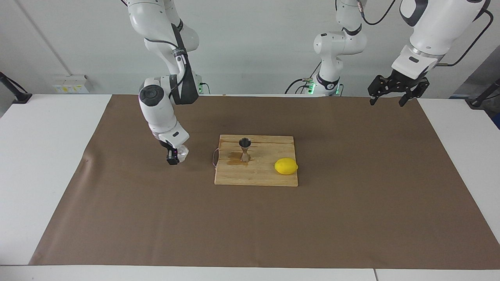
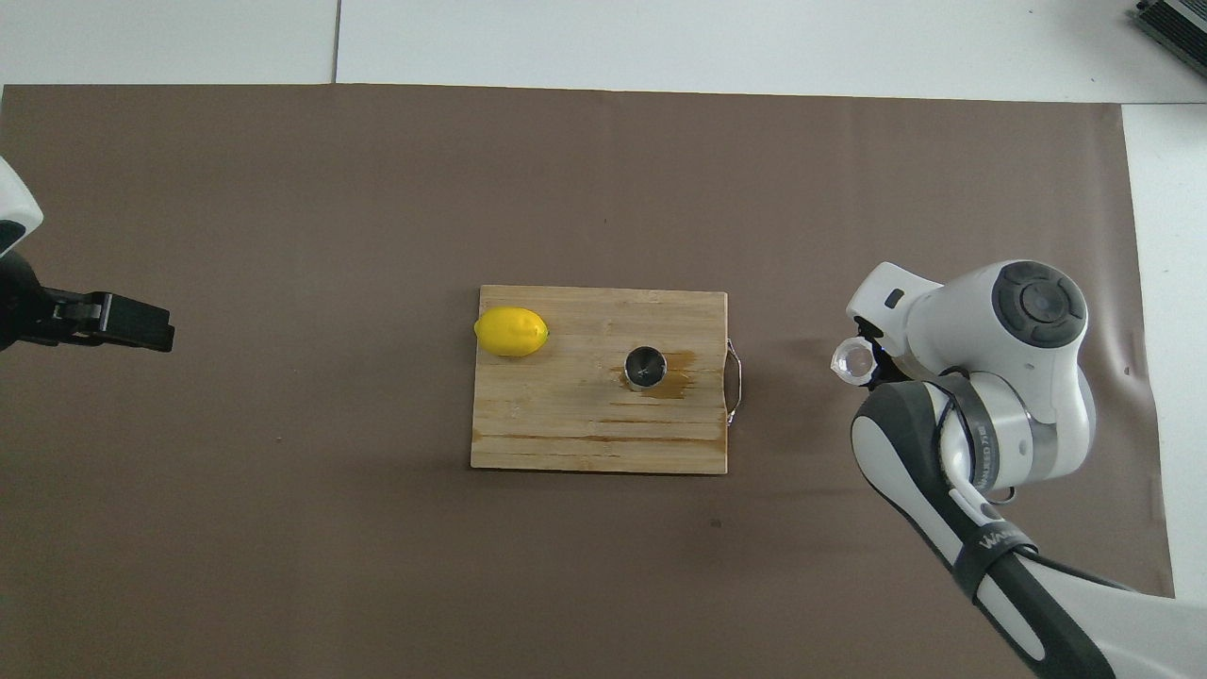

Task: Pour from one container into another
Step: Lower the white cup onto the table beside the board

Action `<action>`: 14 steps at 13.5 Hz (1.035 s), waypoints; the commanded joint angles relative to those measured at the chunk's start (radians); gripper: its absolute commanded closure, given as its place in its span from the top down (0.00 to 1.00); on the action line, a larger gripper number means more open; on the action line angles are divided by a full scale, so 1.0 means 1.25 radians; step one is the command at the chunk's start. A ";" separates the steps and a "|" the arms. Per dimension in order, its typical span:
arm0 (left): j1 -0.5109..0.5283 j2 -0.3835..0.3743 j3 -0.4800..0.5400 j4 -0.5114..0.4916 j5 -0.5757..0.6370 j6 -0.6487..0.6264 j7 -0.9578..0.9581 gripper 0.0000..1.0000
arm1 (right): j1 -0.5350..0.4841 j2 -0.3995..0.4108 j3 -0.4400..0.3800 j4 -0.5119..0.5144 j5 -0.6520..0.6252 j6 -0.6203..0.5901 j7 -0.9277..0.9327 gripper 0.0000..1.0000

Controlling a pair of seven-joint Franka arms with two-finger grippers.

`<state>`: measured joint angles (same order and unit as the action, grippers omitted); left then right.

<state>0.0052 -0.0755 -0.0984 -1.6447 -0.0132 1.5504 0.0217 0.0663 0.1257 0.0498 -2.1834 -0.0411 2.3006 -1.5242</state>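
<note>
We sweep across the facing view from the right arm's end of the table, and first up is the brown mat (image 1: 117, 218), bare around the right gripper (image 1: 174, 158). That gripper is clamped on the glass cup (image 1: 182, 151), upright, its mouth showing as a clear ring from overhead (image 2: 854, 361). The cup is down low over the mat, between the fingers; we cannot tell whether its base touches the mat. It sits off the wooden board (image 1: 265, 177), toward the right arm's end, with open mat between it and the board's thin wire handle (image 1: 213, 158). Nothing stands between cup and board.

On to the board: the steel jigger (image 1: 244, 149) stands upright on it, and there is a dark wet stain (image 1: 233, 159) on the wood at its foot. Further along, the lemon (image 1: 286, 166) lies on the board's edge toward the left arm's end, well apart from the jigger.

The right arm comes down steeply from its base, wrist bent, fingers pointing down at the mat. Last, the left gripper (image 1: 392, 99) waits up high over the mat's edge at the left arm's end, fingers spread and holding nothing.
</note>
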 commanded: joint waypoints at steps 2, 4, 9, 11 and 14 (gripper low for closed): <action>0.002 -0.018 0.001 -0.015 -0.008 -0.007 0.004 1.00 | -0.055 -0.033 0.010 -0.071 0.079 0.043 -0.120 0.14; 0.002 -0.018 0.003 -0.015 -0.008 -0.007 0.002 1.00 | -0.081 -0.032 0.010 -0.072 0.122 0.047 -0.189 0.14; 0.002 -0.018 0.001 -0.015 -0.008 -0.007 0.002 1.00 | -0.134 -0.024 0.010 -0.093 0.186 0.051 -0.312 0.15; 0.002 -0.018 0.003 -0.015 -0.008 -0.007 0.003 1.00 | -0.149 -0.024 0.009 -0.106 0.229 0.051 -0.357 0.24; 0.002 -0.018 0.001 -0.015 -0.008 -0.007 0.002 1.00 | -0.165 -0.026 0.008 -0.112 0.229 0.052 -0.388 0.36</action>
<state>0.0052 -0.0755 -0.0984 -1.6447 -0.0132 1.5504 0.0217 -0.1154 0.1165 0.0491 -2.2913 0.2166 2.3407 -1.9568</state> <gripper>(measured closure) 0.000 0.480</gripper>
